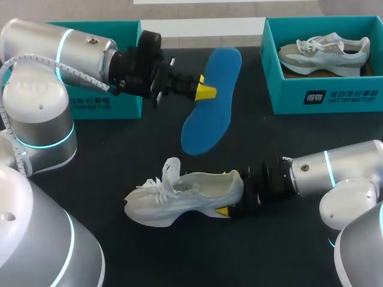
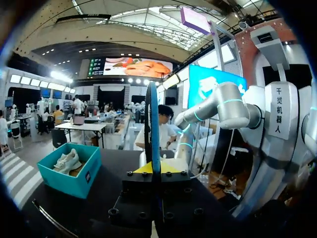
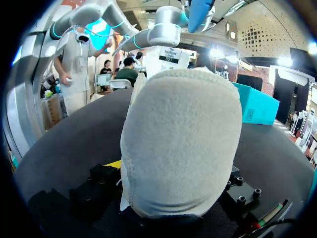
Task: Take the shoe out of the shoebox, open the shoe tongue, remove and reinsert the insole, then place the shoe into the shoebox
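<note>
You have the white shoe [image 1: 191,188] standing on its sole on the dark table [image 1: 119,149]. It is a pale knit sneaker with a chunky sole, its laces are loose, and its tongue is pulled up at the front. The toe points away from your right arm.

The blue insole [image 1: 209,113] is out of the shoe and well apart from it, on the shoe's far side. It is smooth, a single bright blue, and has the shape of a foot.

Your right arm lies low along the table behind the shoe's heel. The right gripper [image 1: 232,197] is closed on that heel. One yellow tip shows at the near side of the sole, and in the right wrist view the rounded heel fills the space between the fingers.

Your left arm stretches out level beyond the shoe. The left gripper [image 1: 205,91] is pinched tight on one long edge of the insole — in the left wrist view the insole [image 2: 153,124] stands edge-on, a thin blue line between the two yellow tips.

Past the shoe's heel end sits a teal shoebox [image 1: 323,98] with a second, greyer sneaker [image 1: 323,51] inside. Another teal shoebox [image 1: 114,101] stands beyond the toe end, half hidden behind your left arm.
</note>
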`<state>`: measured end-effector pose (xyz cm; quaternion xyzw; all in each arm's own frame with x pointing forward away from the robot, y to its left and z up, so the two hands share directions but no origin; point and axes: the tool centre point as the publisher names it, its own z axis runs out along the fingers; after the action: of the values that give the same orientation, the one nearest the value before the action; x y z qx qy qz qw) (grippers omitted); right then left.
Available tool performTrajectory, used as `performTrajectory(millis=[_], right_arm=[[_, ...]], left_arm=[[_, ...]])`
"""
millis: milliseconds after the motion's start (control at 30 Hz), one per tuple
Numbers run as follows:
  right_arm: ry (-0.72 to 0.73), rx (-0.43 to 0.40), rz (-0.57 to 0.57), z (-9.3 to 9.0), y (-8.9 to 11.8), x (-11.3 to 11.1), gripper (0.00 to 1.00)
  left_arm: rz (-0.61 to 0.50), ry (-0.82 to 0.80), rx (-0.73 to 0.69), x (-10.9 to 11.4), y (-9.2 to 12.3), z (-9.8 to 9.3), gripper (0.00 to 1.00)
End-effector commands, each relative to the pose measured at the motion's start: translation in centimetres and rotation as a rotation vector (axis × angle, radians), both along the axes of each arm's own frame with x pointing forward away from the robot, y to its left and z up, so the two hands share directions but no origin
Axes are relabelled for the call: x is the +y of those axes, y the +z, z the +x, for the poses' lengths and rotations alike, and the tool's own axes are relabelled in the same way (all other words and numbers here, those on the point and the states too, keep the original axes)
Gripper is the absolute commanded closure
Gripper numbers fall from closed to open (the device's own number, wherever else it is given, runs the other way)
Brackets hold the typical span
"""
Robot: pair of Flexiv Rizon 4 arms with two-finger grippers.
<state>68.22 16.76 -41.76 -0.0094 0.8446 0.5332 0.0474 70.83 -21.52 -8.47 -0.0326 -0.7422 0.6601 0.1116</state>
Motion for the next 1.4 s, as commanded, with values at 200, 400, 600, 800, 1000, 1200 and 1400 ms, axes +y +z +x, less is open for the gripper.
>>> performTrajectory(millis=[200, 400, 600, 800, 1000, 1200, 1400], right_arm=[[-0.001, 0.000, -0.004, 0.1, -0.3, 0.1, 1.00], [-0.001, 0.000, -0.004, 0.1, -0.3, 0.1, 1.00], [-0.001, 0.000, -0.004, 0.1, -0.3, 0.1, 1.00], [-0.001, 0.000, -0.004, 0.1, -0.3, 0.1, 1.00], [-0.001, 0.000, -0.004, 0.1, -0.3, 0.1, 1.00], [-0.001, 0.000, -0.004, 0.1, -0.3, 0.1, 1.00], [-0.001, 0.000, -0.004, 0.1, -0.3, 0.1, 1.00]], left_arm=[[-0.100, 0.100, 0.414, 1.3, 4.8, -0.2, 1.00], [-0.050, 0.080, 0.636, 1.0, 6.5, -0.4, 1.00], [-0.011, 0.093, 0.681, 1.1, 6.7, -0.2, 1.00], [-0.011, 0.093, 0.681, 1.1, 6.7, -0.2, 1.00], [-0.011, 0.093, 0.681, 1.1, 6.7, -0.2, 1.00], [-0.043, 0.097, 0.706, 0.6, 8.6, -0.6, 1.00], [-0.092, 0.080, 0.711, -0.2, 11.9, -0.9, 1.00]])
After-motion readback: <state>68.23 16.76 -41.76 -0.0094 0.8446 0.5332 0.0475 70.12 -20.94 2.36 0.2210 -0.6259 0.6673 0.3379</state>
